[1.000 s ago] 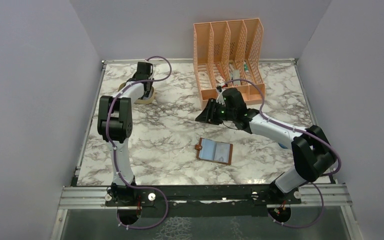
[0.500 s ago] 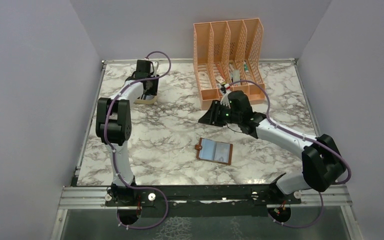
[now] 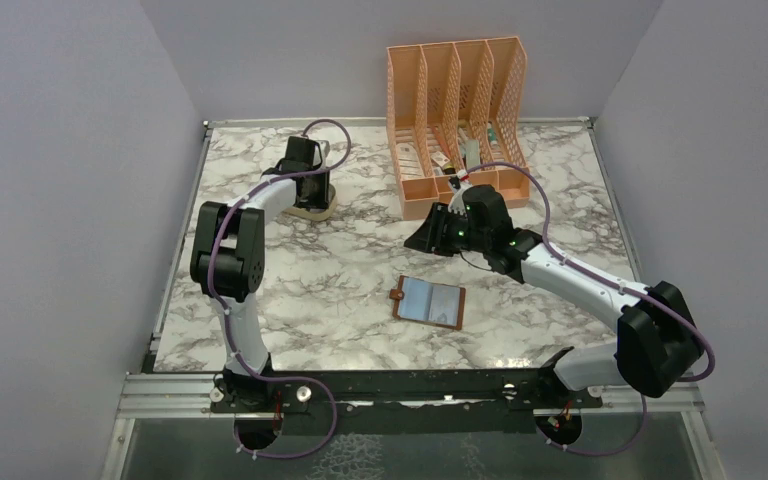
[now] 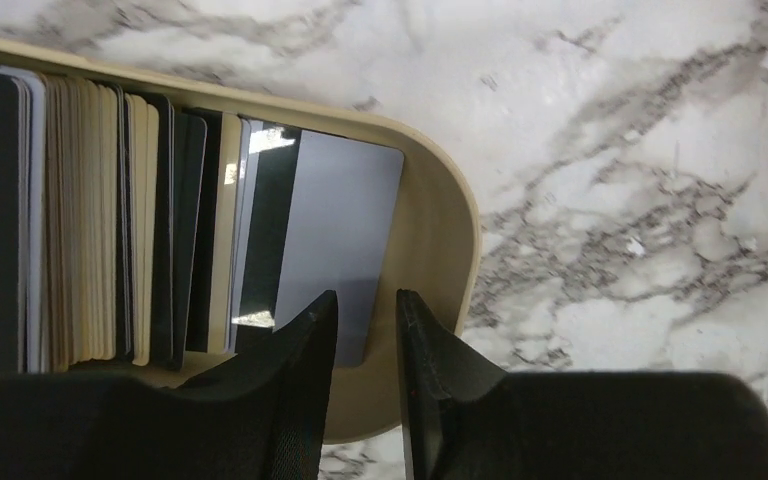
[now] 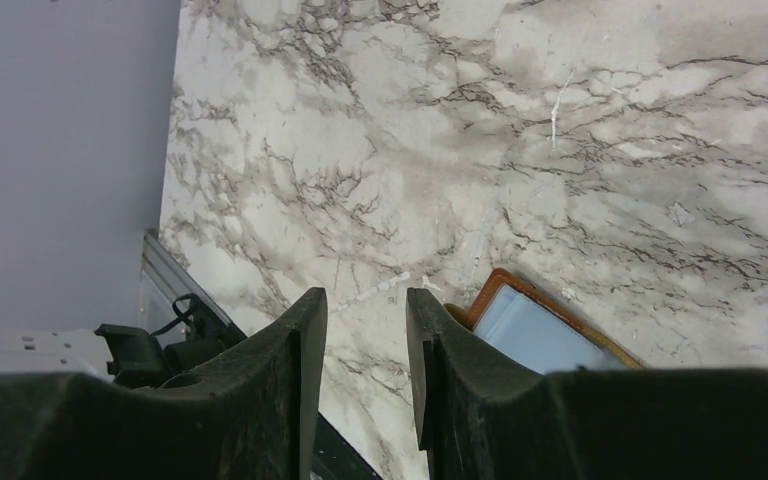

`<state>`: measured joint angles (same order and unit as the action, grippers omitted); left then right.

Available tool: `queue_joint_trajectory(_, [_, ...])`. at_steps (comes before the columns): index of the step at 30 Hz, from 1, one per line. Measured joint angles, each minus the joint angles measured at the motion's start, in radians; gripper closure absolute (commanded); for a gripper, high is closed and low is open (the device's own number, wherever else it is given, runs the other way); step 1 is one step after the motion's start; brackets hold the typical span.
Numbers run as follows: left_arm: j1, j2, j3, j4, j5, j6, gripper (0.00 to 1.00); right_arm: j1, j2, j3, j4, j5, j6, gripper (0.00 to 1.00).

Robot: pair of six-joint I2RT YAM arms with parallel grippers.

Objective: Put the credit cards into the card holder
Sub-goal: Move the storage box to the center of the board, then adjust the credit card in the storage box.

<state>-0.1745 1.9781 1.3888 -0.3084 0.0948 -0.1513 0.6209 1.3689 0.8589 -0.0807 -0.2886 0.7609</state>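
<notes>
The credit cards [image 4: 110, 220] stand on edge in a row in a small beige oval tray [image 4: 440, 230], dark, cream and pale. At the right end a pale grey card [image 4: 345, 220] leans against the others. My left gripper [image 4: 365, 310] hovers over that card's lower corner with a narrow gap between its jaws, open; whether it touches the card I cannot tell. In the top view my left gripper [image 3: 310, 192] is over the tray [image 3: 320, 211]. The card holder [image 3: 430, 302] lies open, brown with bluish pockets. My right gripper [image 3: 423, 238] hangs open and empty above the table behind the card holder [image 5: 530, 325].
A tall peach four-slot mesh organiser [image 3: 457, 110] with small items inside stands at the back, just behind my right wrist. Grey walls close in the left, right and back. The table's metal front rail [image 3: 410, 385] carries both arm bases.
My left gripper has moved right and a little nearer along with the tray, and its jaws have narrowed. My right arm has stretched slightly to the right; its jaws are unchanged.
</notes>
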Motion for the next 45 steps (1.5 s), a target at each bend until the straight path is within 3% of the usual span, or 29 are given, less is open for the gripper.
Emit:
queue_joint_trajectory(8, [-0.126,-0.099,-0.159,0.026,0.031,-0.171,0.69,0.0,-0.017,0.0,-0.061,0.056,0.024,0.65])
queue_joint_trajectory(13, [-0.177,-0.169,-0.271,0.079,0.082,-0.317,0.68,0.008,0.014,0.021,-0.116,0.102,0.102,0.58])
queue_joint_trajectory(19, [-0.176,-0.276,-0.335,0.118,0.117,-0.409,0.56,0.053,0.107,0.111,-0.141,0.2,0.212,0.55])
queue_joint_trajectory(23, [-0.174,-0.333,-0.273,0.09,0.075,-0.343,0.49,0.089,0.195,0.192,-0.143,0.262,0.283,0.55])
queue_joint_trajectory(25, [-0.174,-0.351,-0.235,0.088,0.031,-0.278,0.4,0.11,0.245,0.232,-0.142,0.287,0.311,0.55])
queue_joint_trajectory(26, [-0.174,-0.361,-0.22,0.086,0.007,-0.242,0.3,0.122,0.275,0.255,-0.143,0.299,0.328,0.55])
queue_joint_trajectory(31, [-0.172,-0.37,-0.16,0.057,-0.111,-0.04,0.19,0.161,0.393,0.342,-0.145,0.338,0.389,0.55])
queue_joint_trajectory(37, [-0.167,-0.323,-0.14,0.025,-0.15,0.166,0.15,0.179,0.505,0.425,-0.143,0.37,0.415,0.59])
queue_joint_trajectory(45, [-0.114,-0.286,-0.14,-0.016,-0.143,0.328,0.14,0.18,0.641,0.53,-0.151,0.375,0.417,0.62])
